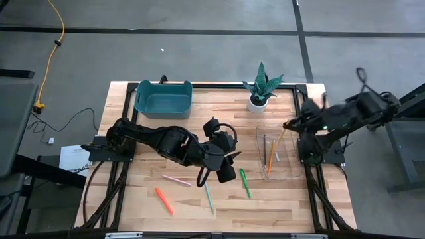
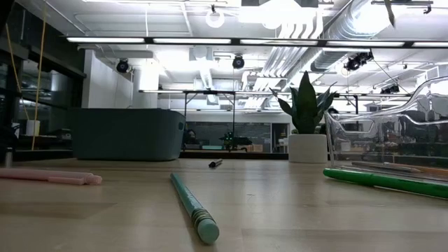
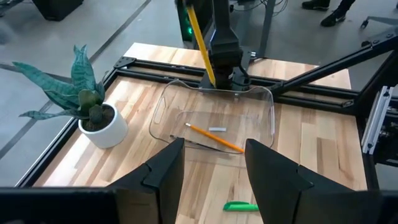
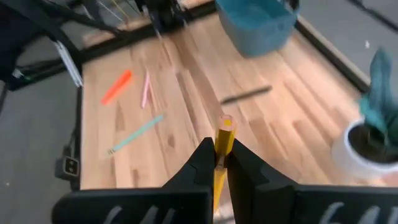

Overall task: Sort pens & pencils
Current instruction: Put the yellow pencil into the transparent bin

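Wooden tabletop (image 1: 199, 209) is carrying loose pens while the right gripper (image 4: 219, 155), clamping the yellow pencil (image 4: 222, 146), is hovering over the clear tray (image 1: 259, 143), seemingly to drop it; the left gripper (image 3: 211, 165) is waiting spread apart mid-table.

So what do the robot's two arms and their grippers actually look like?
Both arms are dark, nearly black, jointed and chunky. The left arm carries a looping black cable near its wrist. The left gripper has two broad, matte black, wedge-shaped fingers. The right gripper has similar dark, angular fingers. The right arm shows a small green light.
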Controlling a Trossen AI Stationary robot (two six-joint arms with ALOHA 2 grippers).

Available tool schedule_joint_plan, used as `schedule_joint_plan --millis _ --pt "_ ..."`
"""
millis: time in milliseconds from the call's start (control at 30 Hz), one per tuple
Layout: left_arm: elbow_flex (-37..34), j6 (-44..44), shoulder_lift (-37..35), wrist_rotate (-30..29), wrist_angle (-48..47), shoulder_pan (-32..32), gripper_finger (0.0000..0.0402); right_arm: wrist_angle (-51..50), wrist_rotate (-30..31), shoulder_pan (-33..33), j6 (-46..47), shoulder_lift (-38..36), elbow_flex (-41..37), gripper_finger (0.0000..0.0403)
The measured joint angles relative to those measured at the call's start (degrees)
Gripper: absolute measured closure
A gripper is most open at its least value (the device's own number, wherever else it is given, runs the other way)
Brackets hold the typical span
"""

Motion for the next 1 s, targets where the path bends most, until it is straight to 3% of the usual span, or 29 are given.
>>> schedule_joint_plan --millis 167,367,500,800,1000 --pt "0.0 0.0 0.0 0.1 0.0 0.0 0.0244 1.2 -0.9 0.0 6.3 -1.6 -10.1 0.04" --pt "0.0 -0.5 0.0 1.1 -1.3 0.0 0.0244 11.1 -7.5 0.0 13.2 -7.4 -24.1 0.04" --pt "0.0 -0.5 0.0 1.9 -1.3 -0.1 0.0244 14.1 -8.5 0.0 18.8 -11.5 -31.1 0.04" --pt "0.0 -0.2 0.0 2.4 -1.5 -0.1 0.0244 14.3 -9.7 0.0 27.3 -16.0 -40.8 0.04" --pt "0.0 -0.2 0.0 2.4 -3.5 -0.1 0.0244 15.2 -9.0 -0.9 28.0 -15.4 -42.6 0.0399"
